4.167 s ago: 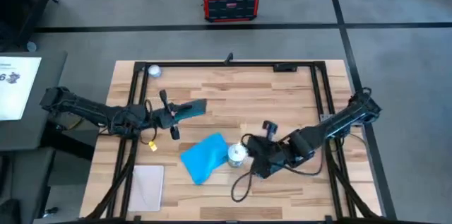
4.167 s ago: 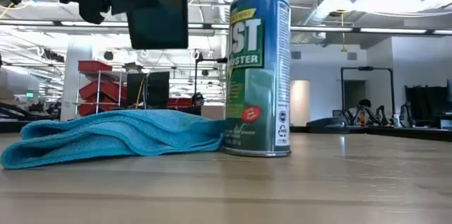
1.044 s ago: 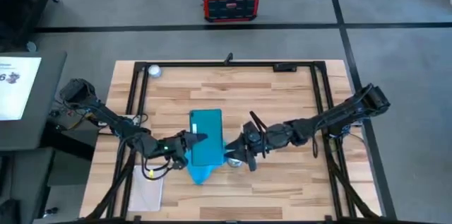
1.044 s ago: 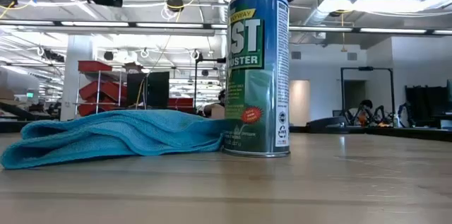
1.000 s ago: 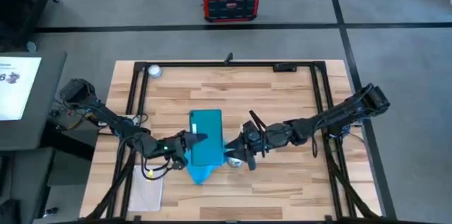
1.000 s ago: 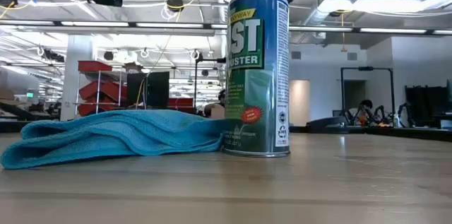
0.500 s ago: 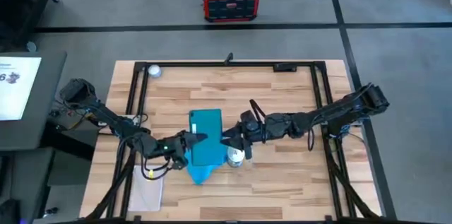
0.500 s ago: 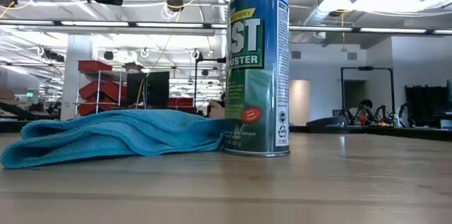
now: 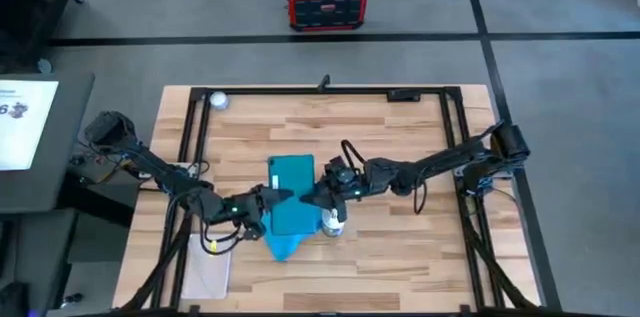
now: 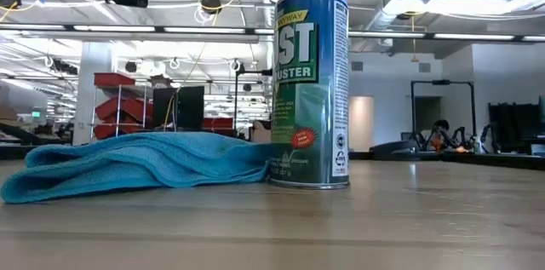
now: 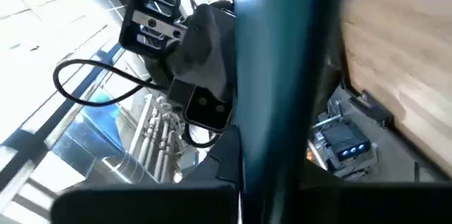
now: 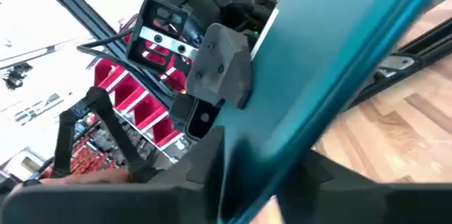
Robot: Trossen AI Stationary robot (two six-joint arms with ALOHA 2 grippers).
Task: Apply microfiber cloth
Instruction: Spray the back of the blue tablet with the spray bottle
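Here, going from the left: a pale grey sheet (image 9: 207,265) lies flat on the table (image 9: 400,137), out past my left gripper (image 9: 266,200) toward the near edge. My left gripper is pinched on the left edge of the tablet (image 9: 291,192), holding it up off the wood with its face upward and showing teal. My left wrist view sees that tablet edge-on (image 11: 282,75), running straight out between my own fingers.

The cloth (image 9: 284,245) lies on the table under the tablet, below and just right of my left gripper, with only its near end poking out past the tablet's near edge. It is bright sky-blue and soft. In the low view it lies folded over itself in a loose, flattish heap (image 10: 136,163), fine ribbing showing on its top layer. Neither of my grippers touches it.

My right gripper (image 9: 316,196) is at the tablet's right edge, facing my left one across it. The tablet (image 12: 339,75) fills much of my right wrist view, but I cannot tell whether this gripper has hold of it.

A green spray can (image 9: 335,223) stands upright just beside my right gripper, on its near side. At table level the can (image 10: 312,83) touches the cloth's right end.
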